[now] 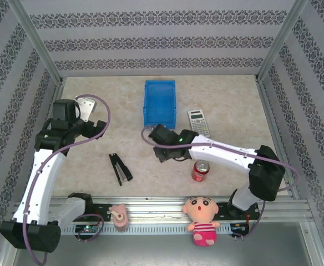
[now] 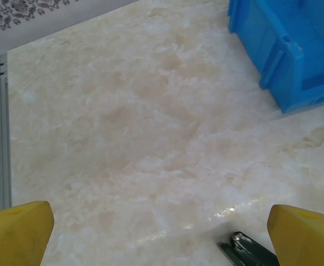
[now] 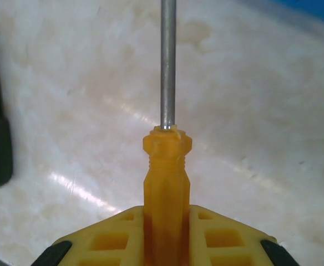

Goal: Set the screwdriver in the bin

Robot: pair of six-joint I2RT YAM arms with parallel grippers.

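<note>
My right gripper (image 3: 166, 224) is shut on the orange-yellow handle of the screwdriver (image 3: 166, 177), whose thin silver shaft (image 3: 168, 61) sticks straight out ahead over the marble table. In the top view that gripper (image 1: 155, 136) hangs just in front of the blue bin's near end. The bin (image 1: 160, 102) stands open-topped at the table's back middle; its corner also shows in the left wrist view (image 2: 295, 50). My left gripper (image 2: 162, 235) is open above bare table at the left, nothing between its yellow fingers (image 2: 18, 230).
A black stapler (image 1: 120, 168) lies front-left, its tip (image 2: 248, 250) near my left gripper's right finger. A calculator (image 1: 198, 122) lies right of the bin, with a red can (image 1: 200, 170) nearer the front. Two toys (image 1: 201, 219) rest on the front rail.
</note>
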